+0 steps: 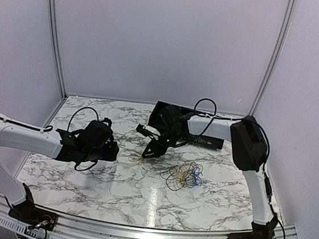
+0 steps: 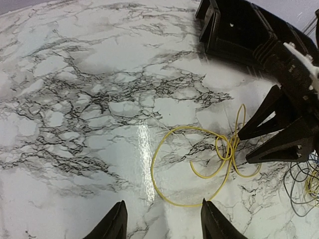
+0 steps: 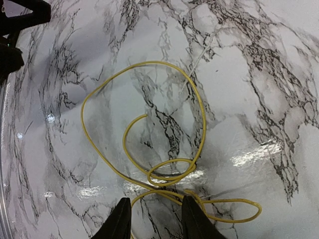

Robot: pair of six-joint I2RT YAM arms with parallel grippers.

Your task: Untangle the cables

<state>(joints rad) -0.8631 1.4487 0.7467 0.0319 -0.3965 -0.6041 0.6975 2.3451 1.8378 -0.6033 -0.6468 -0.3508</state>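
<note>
The yellow cable (image 2: 151,169) lies in loose loops on the marble table (image 1: 85,174), apart from the tangle. It also shows in the right wrist view (image 3: 203,127) and faintly from above (image 1: 135,158). A tangle (image 1: 183,175) of black, blue and some yellow wire lies to the right of it. My right gripper (image 3: 156,219) is partly closed, tips low at the table, with yellow strands running between and under its fingers (image 2: 279,144). From above it (image 1: 147,153) sits at the loops' right end. My left gripper (image 2: 162,221) is open and empty, just short of the big yellow loop, left of it from above (image 1: 112,149).
A black box-like object (image 1: 168,117) stands at the back of the table behind the right gripper, also seen in the left wrist view (image 2: 234,30). The two grippers face each other closely. White walls enclose the table on three sides.
</note>
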